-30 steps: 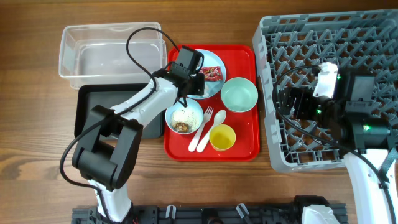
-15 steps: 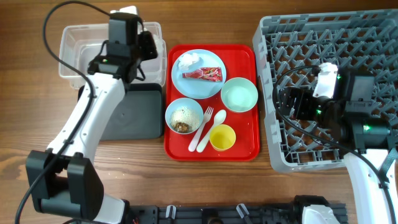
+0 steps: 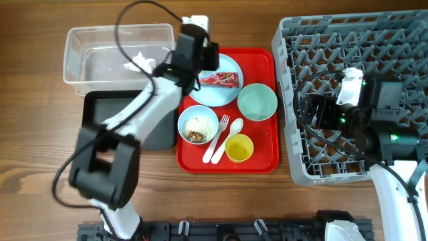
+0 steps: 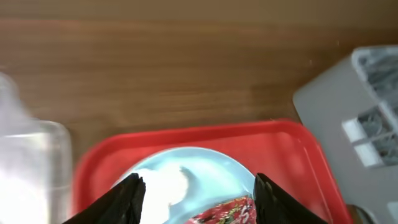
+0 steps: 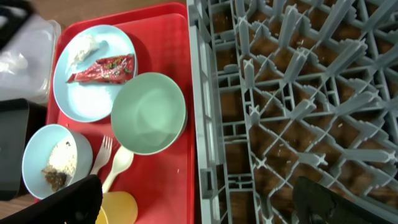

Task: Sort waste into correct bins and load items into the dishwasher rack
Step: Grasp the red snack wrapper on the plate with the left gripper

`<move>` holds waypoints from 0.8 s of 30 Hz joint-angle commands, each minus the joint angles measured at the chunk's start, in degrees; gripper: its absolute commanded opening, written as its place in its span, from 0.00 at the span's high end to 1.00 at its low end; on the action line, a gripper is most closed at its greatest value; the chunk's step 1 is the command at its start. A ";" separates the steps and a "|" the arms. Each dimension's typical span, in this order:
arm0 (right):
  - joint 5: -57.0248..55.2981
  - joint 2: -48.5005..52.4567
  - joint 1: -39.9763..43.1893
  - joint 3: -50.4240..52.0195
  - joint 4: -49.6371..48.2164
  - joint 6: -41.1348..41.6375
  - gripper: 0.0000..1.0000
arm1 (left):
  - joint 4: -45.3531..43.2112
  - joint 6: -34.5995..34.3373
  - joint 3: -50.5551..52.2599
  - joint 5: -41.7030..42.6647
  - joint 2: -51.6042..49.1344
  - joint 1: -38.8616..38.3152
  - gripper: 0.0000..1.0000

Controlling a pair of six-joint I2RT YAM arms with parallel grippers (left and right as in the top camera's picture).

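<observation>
Now that the first tissue [image 3: 138, 61] lies in the clear tub [image 3: 100, 67], your left end effector [image 4: 197, 182] is back over the pale blue plate [image 3: 217, 96].

It swung from the tub at the bench's far-left corner to mid-bench, fingers spread wide, nothing held. A 2nd tissue [image 4: 166, 183] sits right below it, w/ the red wrapper [image 3: 221, 79] beside, so waste sorting isn't done. Right end effector [image 5: 196, 186] hasn't moved: wide, empty, over the rack [image 3: 334, 27] by the right edge.

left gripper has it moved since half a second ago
Yes: the left gripper swung right, from over the clear tub to the pale blue plate.
</observation>
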State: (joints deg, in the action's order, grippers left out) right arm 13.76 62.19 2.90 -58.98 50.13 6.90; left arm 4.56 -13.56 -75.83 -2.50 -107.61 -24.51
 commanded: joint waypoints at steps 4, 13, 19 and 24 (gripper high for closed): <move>0.92 -0.15 -0.04 -1.22 0.11 0.74 0.00 | -1.88 1.40 -0.31 0.22 -11.45 -1.09 0.33; 0.92 -0.15 -0.04 -1.01 0.55 0.74 0.00 | -0.74 1.40 -0.33 -3.65 -13.27 -1.05 0.87; 0.92 -0.15 -0.04 -1.01 0.81 0.70 0.00 | -0.72 1.38 -0.33 -3.63 -8.07 -1.05 0.96; 0.90 -0.15 -0.04 -1.01 1.03 0.61 0.00 | 1.92 1.38 -0.31 -6.56 4.66 0.74 0.96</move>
State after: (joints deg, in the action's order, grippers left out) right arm 13.76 62.19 2.90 -58.98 51.07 6.90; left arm 4.93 -12.49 -75.83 -5.04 -109.91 -25.58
